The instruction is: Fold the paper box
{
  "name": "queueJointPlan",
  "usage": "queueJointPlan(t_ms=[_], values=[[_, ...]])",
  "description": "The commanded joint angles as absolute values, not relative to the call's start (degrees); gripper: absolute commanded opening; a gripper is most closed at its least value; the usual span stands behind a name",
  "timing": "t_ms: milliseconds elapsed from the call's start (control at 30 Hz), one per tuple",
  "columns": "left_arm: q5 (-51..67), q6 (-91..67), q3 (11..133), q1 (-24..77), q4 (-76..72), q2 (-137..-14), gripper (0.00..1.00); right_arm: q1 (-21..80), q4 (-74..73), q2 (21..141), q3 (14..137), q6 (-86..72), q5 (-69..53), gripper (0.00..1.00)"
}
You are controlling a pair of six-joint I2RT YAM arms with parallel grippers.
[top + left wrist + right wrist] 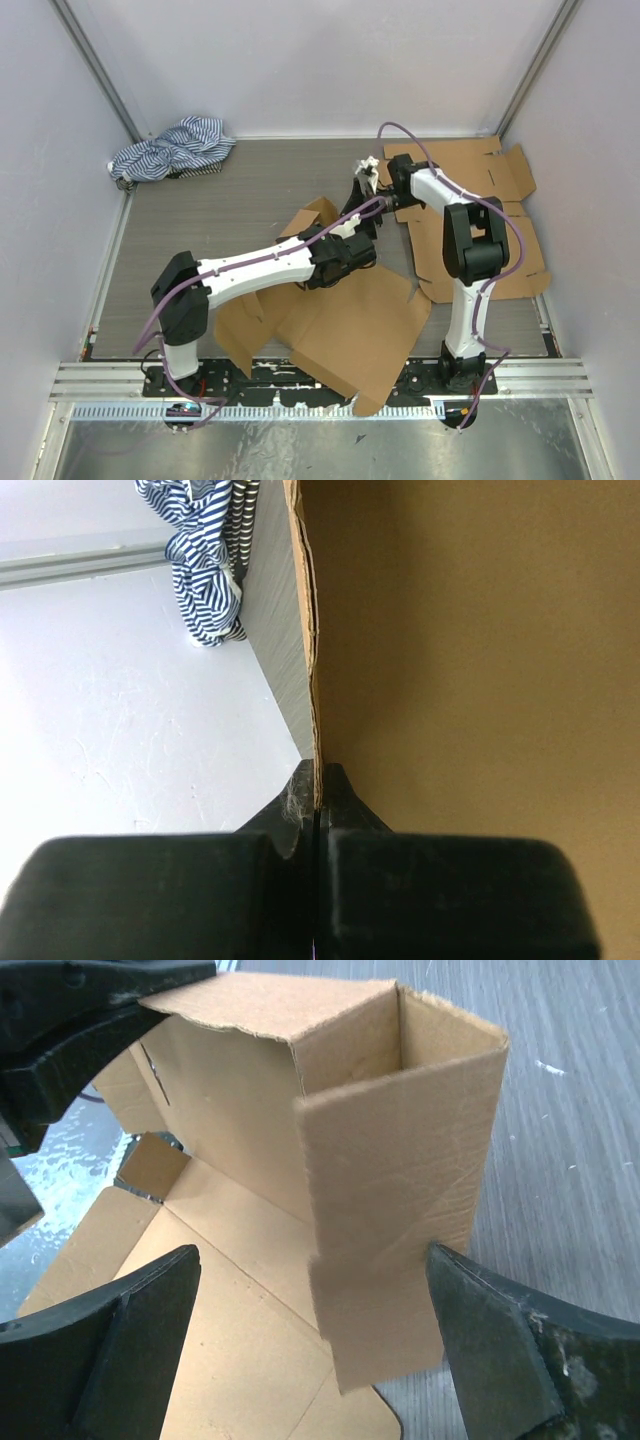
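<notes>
Paper box [350, 335]: partly folded, mid-bench [230, 195], just beyond the arm bases, some walls standing upright.
Left claw [318, 785]: closed tight on the edge of a raised box wall.
Right claw [312, 1260]: spread wide, fingers either side of an upright corner flap.
Flat cardboard [505, 190]: far right, beneath the right arm.
Striped cloth [170, 150]: bunched in the far left corner.

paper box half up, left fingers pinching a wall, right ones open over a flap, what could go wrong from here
1. The left fingers grip only the thin edge of the paper box; it may slip out or tear.
2. The right fingers stand open over the loose flap; closing could crush it instead of folding it.
</notes>
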State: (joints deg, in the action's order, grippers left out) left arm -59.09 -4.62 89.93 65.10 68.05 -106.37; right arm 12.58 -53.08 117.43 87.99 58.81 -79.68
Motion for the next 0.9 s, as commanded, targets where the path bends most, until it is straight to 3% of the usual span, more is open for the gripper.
queueJointPlan(t_ms=[0, 33, 100, 333, 633, 867], values=[[-59.2, -5.0, 90.1, 65.6, 68.7, -103.2, 0.00, 8.7, -65.4, 118.6, 93.6, 73.3, -88.7, 1.00], [-59.4, -5.0, 89.8, 65.7, 68.1, -102.7, 0.00, 7.0, -78.5, 120.6, 96.4, 83.3, -91.1, 1.00], [-60.3, -4.5, 88.7, 66.1, 66.6, -101.3, 0.00, 4.2, -84.1, 122.7, 99.6, 85.4, -92.9, 1.00], [-62.1, 4.6, 81.5, 68.2, 51.9, -95.0, 0.00, 2.9, -84.2, 121.5, 101.0, 80.9, -92.8, 1.00], [-54.2, 21.7, 68.6, 67.9, 23.6, -83.9, 0.00, 0.2, -84.1, 113.1, 98.6, 74.3, -92.8, 1.00], [-52.2, 26.2, 67.7, 64.8, 19.7, -83.0, 0.00, -0.1, -84.1, 110.6, 99.7, 69.9, -92.7, 1.00]])
